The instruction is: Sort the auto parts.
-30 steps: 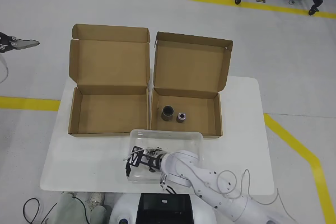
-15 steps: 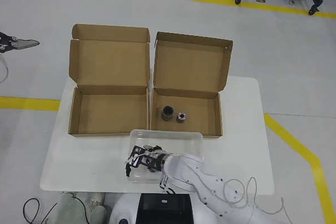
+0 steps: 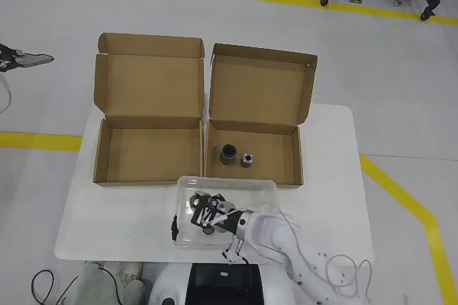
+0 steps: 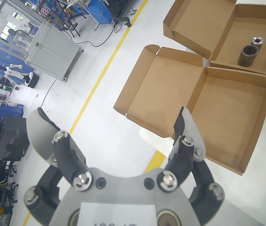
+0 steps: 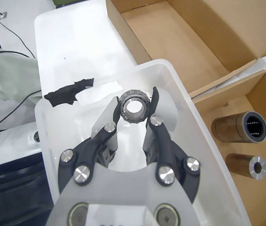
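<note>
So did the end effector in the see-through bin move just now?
Yes. The right end effector, shut on a ring, rose nearly straight up near the bin's left side.

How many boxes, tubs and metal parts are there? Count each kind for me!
Cardboard boxes: 2 (left box, right box)
Clear tub: 1
Metal parts: 4 (ring bearing held by the right gripper; another lying in the clear tub; big dark sleeve and small cylinder in the right box)
Total: 7
</note>
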